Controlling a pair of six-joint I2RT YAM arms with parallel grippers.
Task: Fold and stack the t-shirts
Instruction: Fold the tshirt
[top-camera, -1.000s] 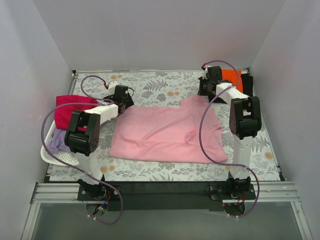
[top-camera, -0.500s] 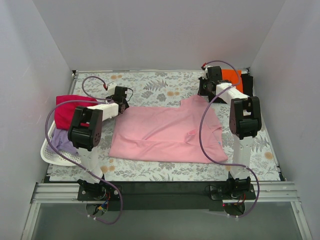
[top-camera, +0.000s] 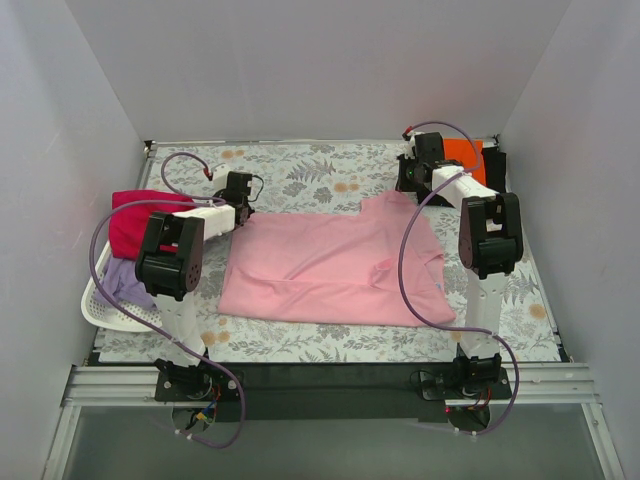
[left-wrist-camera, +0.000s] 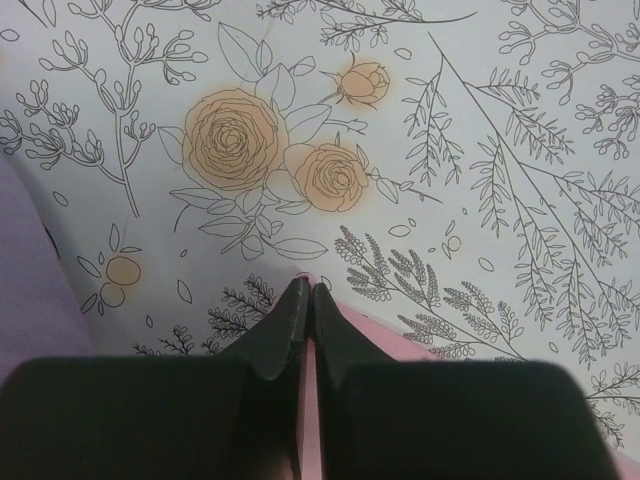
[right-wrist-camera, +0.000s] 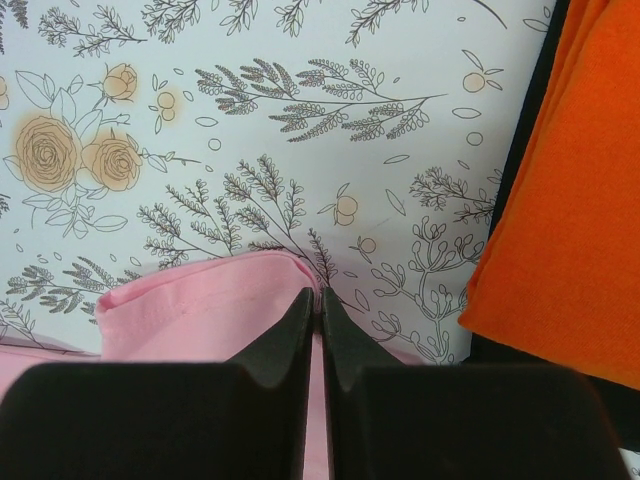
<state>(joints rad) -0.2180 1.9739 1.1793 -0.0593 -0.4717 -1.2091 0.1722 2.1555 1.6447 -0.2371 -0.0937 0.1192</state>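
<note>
Pink t-shirt (top-camera: 330, 265) lies flat (few creases); left claw (left-wrist-camera: 307, 289) and right claw (right-wrist-camera: 314, 296) pinch its edge

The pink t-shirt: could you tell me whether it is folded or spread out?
Spread out: the pink t-shirt lies wide and flat on the table, far corners held by the left gripper and right gripper.

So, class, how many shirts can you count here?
5: a pink shirt spread mid-table, an orange shirt on a black shirt far right, a red shirt and a lavender shirt in the basket at left. More may be hidden.
</note>
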